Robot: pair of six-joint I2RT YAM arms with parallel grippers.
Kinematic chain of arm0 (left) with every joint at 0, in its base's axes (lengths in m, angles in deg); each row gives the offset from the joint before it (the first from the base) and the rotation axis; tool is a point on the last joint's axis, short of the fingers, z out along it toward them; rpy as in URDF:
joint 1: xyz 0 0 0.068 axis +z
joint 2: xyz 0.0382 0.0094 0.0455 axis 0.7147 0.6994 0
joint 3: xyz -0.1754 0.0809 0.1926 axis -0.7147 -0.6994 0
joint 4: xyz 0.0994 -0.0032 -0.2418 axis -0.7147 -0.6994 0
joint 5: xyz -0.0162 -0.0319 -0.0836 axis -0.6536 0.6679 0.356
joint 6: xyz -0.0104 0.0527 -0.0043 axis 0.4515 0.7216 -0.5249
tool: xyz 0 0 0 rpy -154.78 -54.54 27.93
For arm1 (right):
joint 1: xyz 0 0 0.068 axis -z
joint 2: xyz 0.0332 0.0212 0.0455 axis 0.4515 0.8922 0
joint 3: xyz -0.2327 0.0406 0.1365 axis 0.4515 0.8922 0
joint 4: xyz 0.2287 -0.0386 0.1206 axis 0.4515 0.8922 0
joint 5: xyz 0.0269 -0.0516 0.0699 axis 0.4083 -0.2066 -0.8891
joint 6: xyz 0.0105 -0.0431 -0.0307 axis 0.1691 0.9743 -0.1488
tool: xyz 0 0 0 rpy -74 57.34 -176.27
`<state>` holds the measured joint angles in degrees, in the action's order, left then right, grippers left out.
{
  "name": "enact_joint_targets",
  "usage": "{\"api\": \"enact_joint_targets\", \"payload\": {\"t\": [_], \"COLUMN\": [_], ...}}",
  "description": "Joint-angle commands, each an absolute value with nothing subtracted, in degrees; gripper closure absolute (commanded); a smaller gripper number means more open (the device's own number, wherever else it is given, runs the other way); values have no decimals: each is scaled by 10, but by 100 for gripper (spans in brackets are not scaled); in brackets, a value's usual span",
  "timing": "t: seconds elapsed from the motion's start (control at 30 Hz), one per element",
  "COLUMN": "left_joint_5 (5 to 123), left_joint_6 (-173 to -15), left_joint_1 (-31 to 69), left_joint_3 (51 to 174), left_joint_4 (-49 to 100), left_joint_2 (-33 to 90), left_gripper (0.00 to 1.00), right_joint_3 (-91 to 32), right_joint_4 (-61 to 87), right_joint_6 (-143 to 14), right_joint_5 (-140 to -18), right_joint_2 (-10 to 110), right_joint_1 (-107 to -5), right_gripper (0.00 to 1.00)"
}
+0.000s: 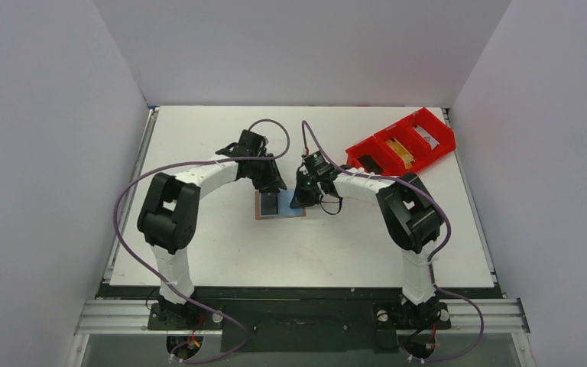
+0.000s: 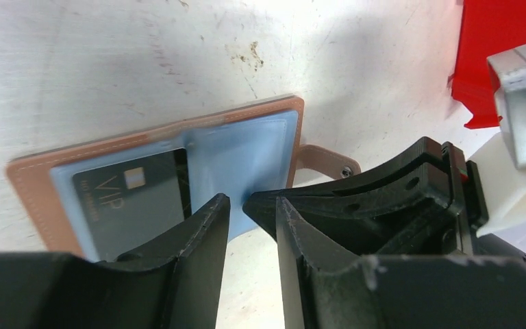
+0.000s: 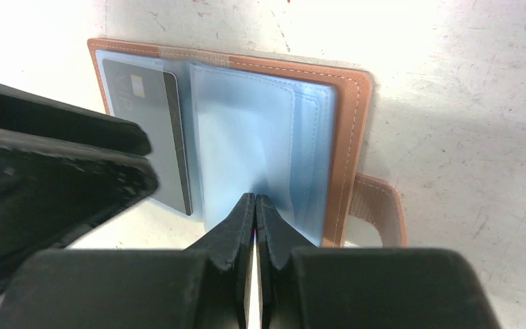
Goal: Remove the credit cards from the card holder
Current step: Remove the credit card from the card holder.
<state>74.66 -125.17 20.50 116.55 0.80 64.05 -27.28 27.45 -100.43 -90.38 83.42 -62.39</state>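
The card holder [image 1: 271, 208] lies open on the table, with a tan rim, pale blue inner sleeves [image 3: 246, 123] and a small tab [image 3: 380, 205]. A dark card [image 2: 130, 199] marked VIP sits in its left pocket and also shows in the right wrist view [image 3: 147, 110]. My right gripper [image 3: 255, 199] is shut on the near edge of a blue sleeve page. It also shows in the top view [image 1: 303, 200]. My left gripper [image 2: 250, 201] is narrowly open over the holder's far edge, beside the card, holding nothing. It sits just left of the right gripper [image 1: 275, 186].
A red compartment tray [image 1: 401, 145] stands at the back right, holding a yellow item and a pale one; its corner shows in the left wrist view [image 2: 500, 55]. White walls enclose the table on three sides. Both arms meet over the table's middle.
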Motion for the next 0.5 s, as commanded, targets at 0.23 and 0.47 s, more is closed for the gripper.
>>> {"api": "enact_joint_targets", "payload": {"t": [0.23, 0.47], "left_joint_5": [733, 728], "left_joint_6": [-1221, -1228], "left_joint_1": [206, 186], "left_joint_3": [1154, 1152], "left_joint_4": [-5, 1], "left_joint_2": [640, 657], "left_gripper": [96, 100], "right_joint_3": [-283, -291], "right_joint_4": [278, 283], "right_joint_6": [-1006, -1002], "right_joint_5": [-881, -894], "right_joint_2": [822, 809], "right_joint_1": [-617, -605], "right_gripper": [100, 100]}}
